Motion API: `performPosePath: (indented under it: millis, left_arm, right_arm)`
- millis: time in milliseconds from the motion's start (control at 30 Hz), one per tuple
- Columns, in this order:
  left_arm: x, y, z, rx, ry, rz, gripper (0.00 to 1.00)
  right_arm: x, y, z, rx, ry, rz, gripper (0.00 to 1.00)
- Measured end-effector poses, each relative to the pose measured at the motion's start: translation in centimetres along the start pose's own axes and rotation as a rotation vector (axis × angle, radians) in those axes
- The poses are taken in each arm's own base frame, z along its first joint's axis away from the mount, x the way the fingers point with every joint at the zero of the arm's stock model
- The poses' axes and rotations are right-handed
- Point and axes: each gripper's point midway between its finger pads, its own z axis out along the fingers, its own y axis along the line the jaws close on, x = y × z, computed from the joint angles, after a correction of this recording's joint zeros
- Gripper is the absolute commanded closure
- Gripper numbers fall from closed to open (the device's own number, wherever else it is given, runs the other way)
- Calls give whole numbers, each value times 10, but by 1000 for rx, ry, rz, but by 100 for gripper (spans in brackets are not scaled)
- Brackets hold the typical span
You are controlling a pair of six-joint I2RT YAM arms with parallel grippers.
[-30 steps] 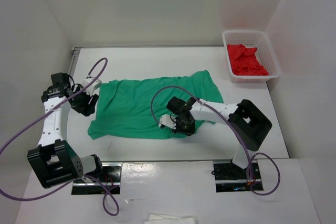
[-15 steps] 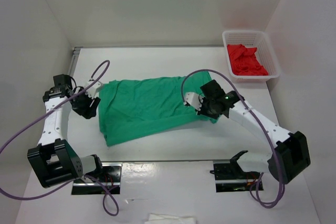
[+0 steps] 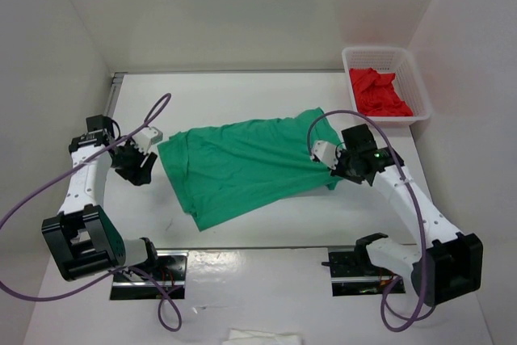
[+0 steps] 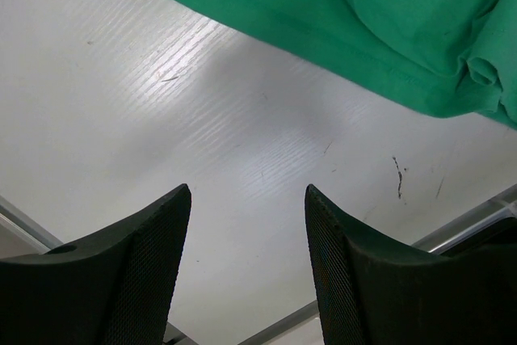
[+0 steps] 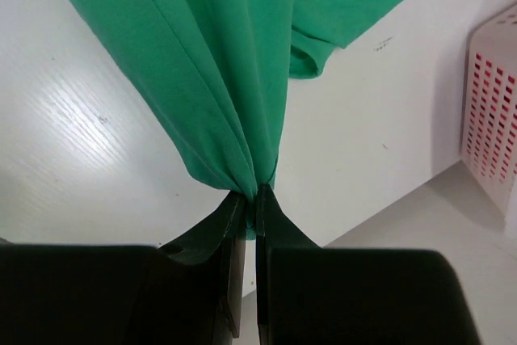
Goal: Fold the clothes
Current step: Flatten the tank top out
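Since a second ago the right gripper (image 5: 250, 195) has swung from the near middle of the table (image 3: 242, 98) out to the right, hauling part of the T-shirt (image 3: 242, 167) with it. Its jaws are clamped together on a gathered fold of green cloth, which fans away from them in taut pleats. Left gripper (image 4: 246, 199): fingers apart, holding nothing, over bare table just beside the shirt's left edge and not touching it. The shirt now lies slantwise across the middle of the table, creased, its near-left corner drawn to a point and its right end apparently lifted off the surface. Judged state: the shirt is being dragged and spread, with no fold made yet. Far right: a white basket (image 3: 388, 119) holding a red garment (image 3: 378, 93), well apart.
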Motion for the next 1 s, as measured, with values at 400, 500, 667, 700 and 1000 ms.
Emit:
performPosePath:
  millis: [400,500,667,700,1000]
  left_arm:
    - [-6,-3,-1,6,-31,-29,34]
    - [-12,-2,-3,-11,-59,-65,32]
    - [-23,2,-10,-57,-107,-122,31]
    - [-25,3,-11,-66,-117,-136,29]
    - [-51,9,-36,-164,-249,-236,4]
  right_arm:
    - [-126,-3,-44,-11,-340,-109,14]
    - [-187,44,-46,-91,-454,-249,22]
    - [-231,107,-6,-262,-428,-344,53]
    - [-237,114,5,-282,-413,-349,54]
    - [-314,191,34,-426,-449,-388,45]
